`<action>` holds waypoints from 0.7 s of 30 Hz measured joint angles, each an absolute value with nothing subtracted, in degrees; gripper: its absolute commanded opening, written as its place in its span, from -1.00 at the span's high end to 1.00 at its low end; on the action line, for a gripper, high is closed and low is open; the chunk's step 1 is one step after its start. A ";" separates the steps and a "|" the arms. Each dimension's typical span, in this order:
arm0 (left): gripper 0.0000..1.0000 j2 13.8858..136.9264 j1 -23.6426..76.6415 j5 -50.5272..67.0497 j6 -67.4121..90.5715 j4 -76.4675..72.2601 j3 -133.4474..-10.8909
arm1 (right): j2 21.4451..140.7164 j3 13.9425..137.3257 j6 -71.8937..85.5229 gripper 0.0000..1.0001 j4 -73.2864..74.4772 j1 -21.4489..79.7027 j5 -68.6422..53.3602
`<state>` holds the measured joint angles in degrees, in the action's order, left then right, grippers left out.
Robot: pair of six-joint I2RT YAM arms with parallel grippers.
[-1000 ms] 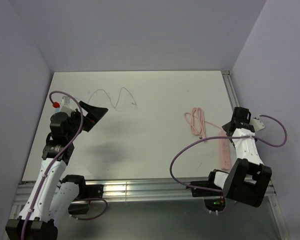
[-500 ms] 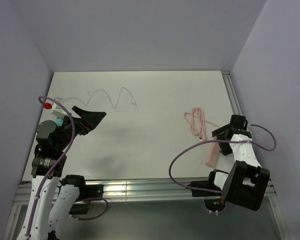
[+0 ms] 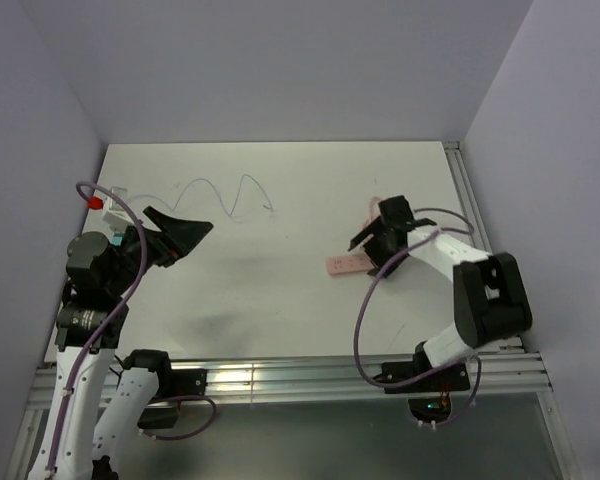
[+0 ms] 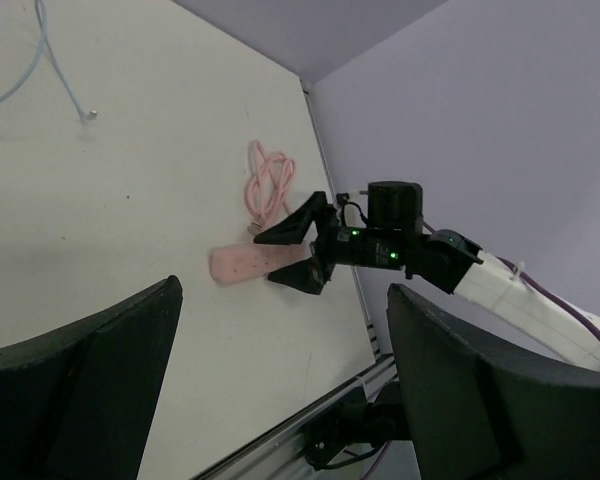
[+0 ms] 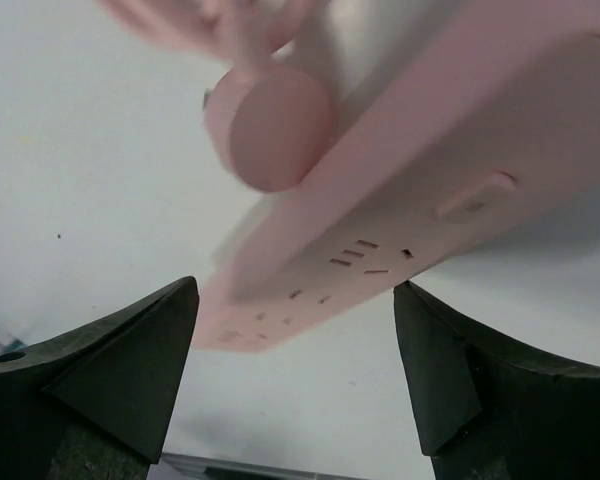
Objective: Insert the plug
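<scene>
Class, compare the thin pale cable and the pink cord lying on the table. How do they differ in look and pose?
The thin pale cable is whitish-blue, while the pink cord matches the pink power strip.
The cable is spread out in loose waves, whereas the cord is gathered into a narrow looped bundle.
The cable lies at the far left, the cord on the right beside the strip.
Both rest flat on the white table.

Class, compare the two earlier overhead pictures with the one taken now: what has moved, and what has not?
The right gripper swung the pink power strip from the table's right edge in towards the middle, turning it from lengthwise to crosswise. The left gripper drew back slightly towards the near-left and hovers, jaws open. The thin white cable and the table stayed put.
</scene>
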<state>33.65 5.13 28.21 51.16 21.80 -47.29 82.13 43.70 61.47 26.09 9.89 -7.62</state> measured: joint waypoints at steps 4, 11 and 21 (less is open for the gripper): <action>-0.81 33.47 5.13 27.09 50.43 21.74 -49.15 | 92.05 55.83 59.53 -0.71 26.35 18.72 -6.35; -0.99 34.24 5.13 26.41 50.35 21.78 -48.71 | 87.68 62.39 47.68 -0.71 29.12 23.79 -2.24; -0.93 38.89 5.13 25.52 50.00 20.97 -47.35 | 89.43 65.63 33.98 -0.66 31.53 14.31 4.95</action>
<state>38.89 5.13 25.52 50.00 20.97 -47.35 89.43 65.63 33.98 31.53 14.31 4.95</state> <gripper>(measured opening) 0.987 0.831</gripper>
